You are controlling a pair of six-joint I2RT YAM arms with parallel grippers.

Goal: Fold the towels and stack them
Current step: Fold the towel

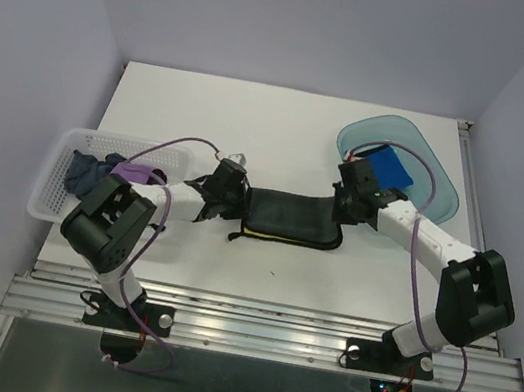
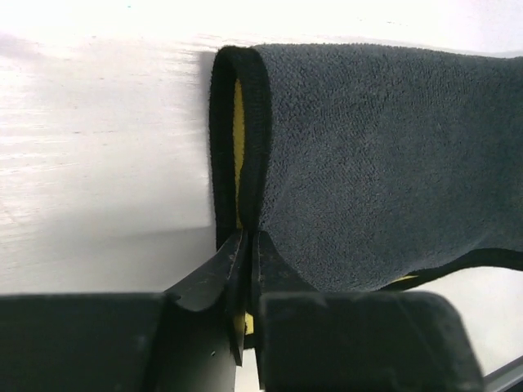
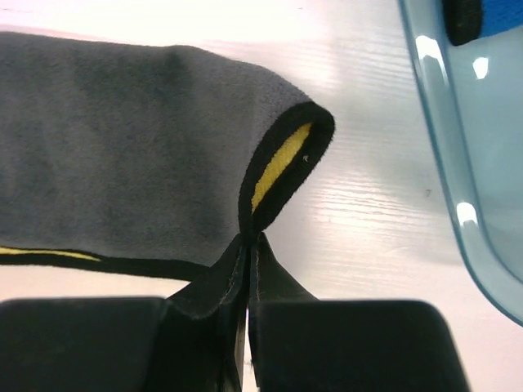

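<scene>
Towel point(image 1: 290, 219), dark grey, black-edged, stretched over white worktop point(image 1: 254, 124) between left pincer point(image 2: 248, 245) and right pincer point(image 3: 248, 243), each clamped on one end.

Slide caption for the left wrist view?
Left gripper shut on the black-edged fold of a dark grey terry towel, yellow inside, on a white table.

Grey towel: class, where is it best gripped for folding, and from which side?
At its black-edged short ends, one from each side: the towel, its right end raised, is stretched sideways, and the left gripper and right gripper pinch it there.
</scene>
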